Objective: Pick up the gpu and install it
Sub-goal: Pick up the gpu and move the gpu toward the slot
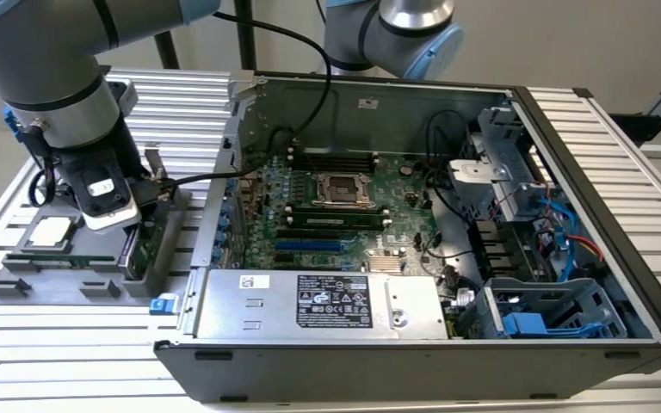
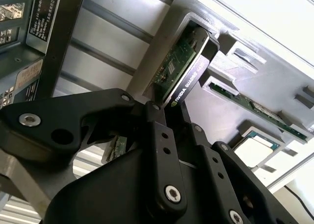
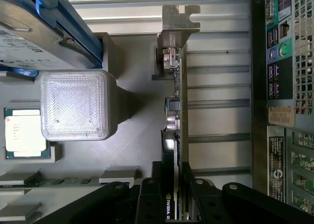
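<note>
One gpu, gripped on edge in its holder.
Your gripper [image 3: 172, 204] had clenched its black fingers [image 3: 153, 199] on both faces of the gpu [image 3: 175, 87], which stood upright in a slot of the grey holder [image 1: 49, 288] just beside the open computer case [image 1: 423, 361], on the exterior view's left. In the second wrist view you saw the card's green board and black cooler side by side. A processor [image 3: 24, 133] and a hard drive with blue rails [image 3: 29, 33] lay in the same holder, apart from the card.
</note>
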Tool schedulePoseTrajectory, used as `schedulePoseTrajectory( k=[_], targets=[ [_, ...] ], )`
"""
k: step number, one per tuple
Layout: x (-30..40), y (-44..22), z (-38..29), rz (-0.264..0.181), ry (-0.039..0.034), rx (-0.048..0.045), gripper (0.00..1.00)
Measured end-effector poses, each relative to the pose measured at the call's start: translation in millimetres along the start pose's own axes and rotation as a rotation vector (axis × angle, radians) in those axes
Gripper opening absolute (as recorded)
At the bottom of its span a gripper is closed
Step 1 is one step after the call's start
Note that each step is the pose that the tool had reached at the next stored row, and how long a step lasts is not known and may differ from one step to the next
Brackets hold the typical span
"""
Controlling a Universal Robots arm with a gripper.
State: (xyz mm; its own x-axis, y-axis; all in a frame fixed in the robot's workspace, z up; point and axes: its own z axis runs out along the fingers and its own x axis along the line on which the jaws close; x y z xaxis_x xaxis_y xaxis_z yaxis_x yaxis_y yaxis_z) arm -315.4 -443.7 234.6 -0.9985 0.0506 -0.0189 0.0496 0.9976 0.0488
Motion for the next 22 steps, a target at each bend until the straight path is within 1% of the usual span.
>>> schedulePoseTrajectory(
  k=[3,7,22],
  targets=[
    [0.0,0.1,-0.2,0.0,-0.0004,-0.0005,0.0],
    [-0.2,0.2,-3.9,0.0,0.0002,-0.0001,0.0],
    [-0.5,1.2,-23.3,0.0,0.0005,-0.0001,0.0]
  ],
)
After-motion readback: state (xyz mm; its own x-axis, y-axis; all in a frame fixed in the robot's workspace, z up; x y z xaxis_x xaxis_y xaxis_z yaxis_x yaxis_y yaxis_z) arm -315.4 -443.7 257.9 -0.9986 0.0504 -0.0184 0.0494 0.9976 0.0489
